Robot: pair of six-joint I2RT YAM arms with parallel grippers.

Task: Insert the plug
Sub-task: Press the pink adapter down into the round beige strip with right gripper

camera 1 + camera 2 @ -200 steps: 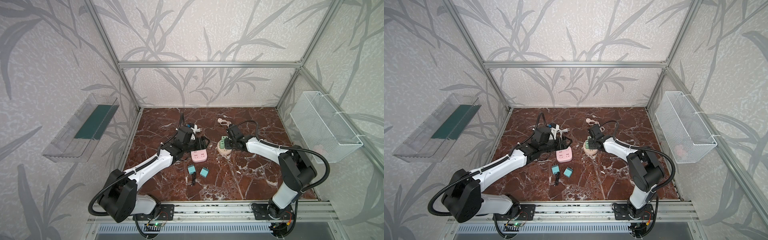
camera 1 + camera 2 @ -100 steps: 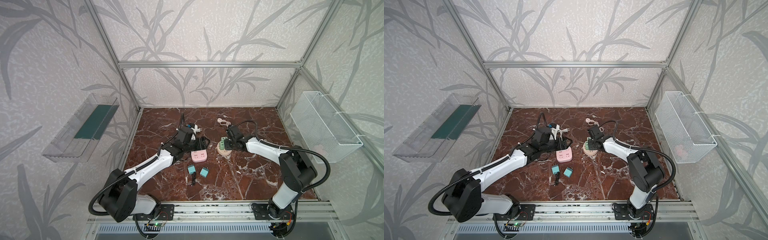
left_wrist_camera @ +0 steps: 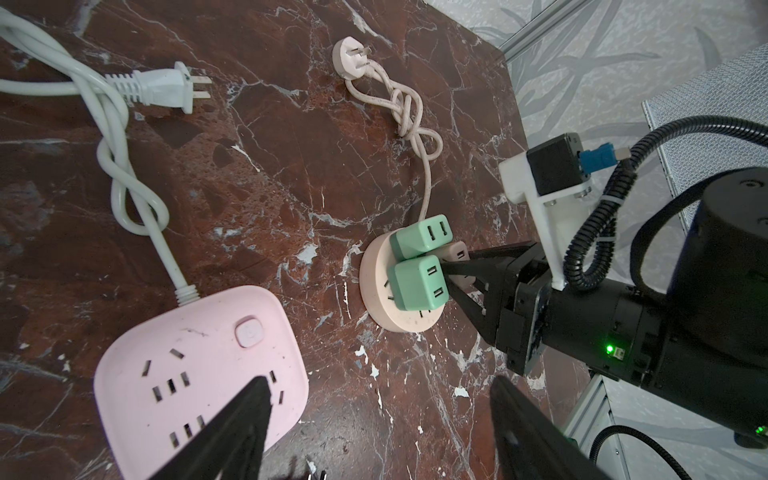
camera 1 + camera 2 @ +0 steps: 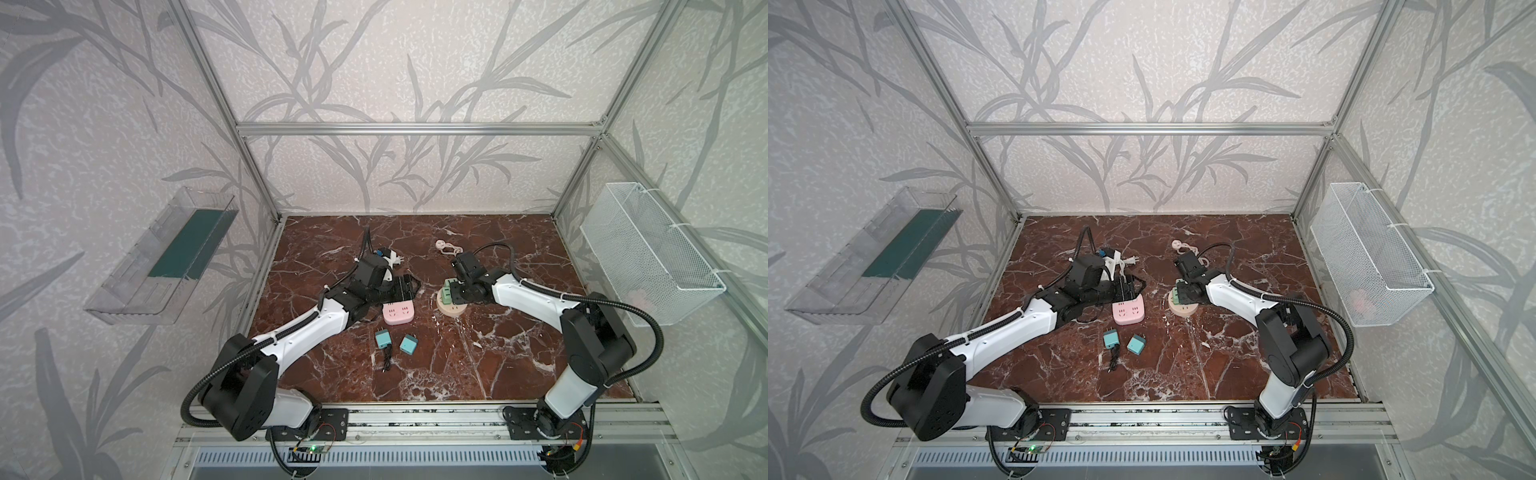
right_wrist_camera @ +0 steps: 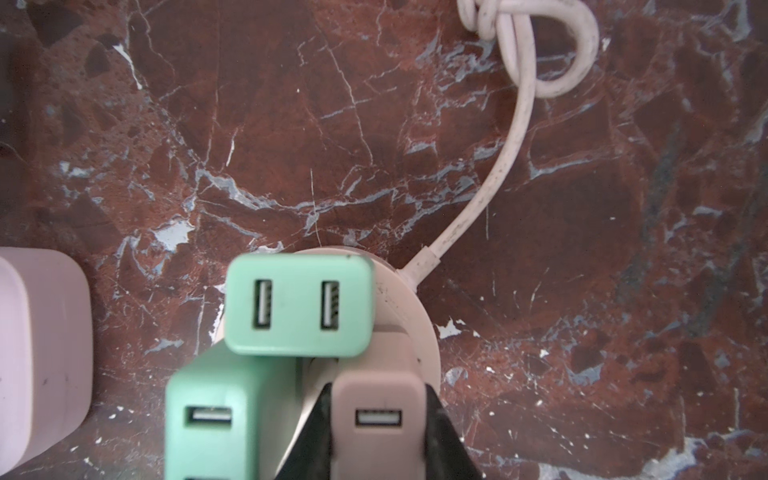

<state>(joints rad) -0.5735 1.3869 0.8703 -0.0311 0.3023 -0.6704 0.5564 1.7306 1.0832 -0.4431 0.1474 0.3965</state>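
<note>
**While the right gripper clamps the beige plug on the round socket, the left gripper stands wide**

Although both top views place the right gripper [image 4: 453, 293] low over the round socket [image 4: 451, 311], the grip is too small to read there. The right wrist view settles it: black fingers [image 5: 446, 436] press both sides of the beige plug [image 5: 378, 415], narrow and closed on it. The plug stands on the socket's face just beside the two green plugs [image 5: 297, 305], which touch each other. Whether its pins are fully home cannot be told.

Only the left wrist view shows the left gripper [image 3: 379, 382] clearly. It is spread wide and empty, with one finger crossing over the pink power strip [image 3: 199, 365], which lies near the socket on the left arm's side. That view also follows the socket's knotted cord [image 3: 409, 116] away to a round three-pin plug [image 3: 347, 58]. A white two-pin plug [image 3: 162, 89] lies farther from the socket, beyond the pink strip.

Only the top views catch the two teal adapters [image 4: 382, 337]. They lie loose, nearer the robot's base than the socket and well apart from it, with a small black cable [image 4: 387, 359] beside them.

Between the socket and the pink strip the gap is narrow, and the left gripper's tips are near the green plugs but apart from them. From the socket toward the wall with the wire basket [image 4: 648, 266], open tabletop [image 4: 519, 353] runs to the frame edge.
</note>
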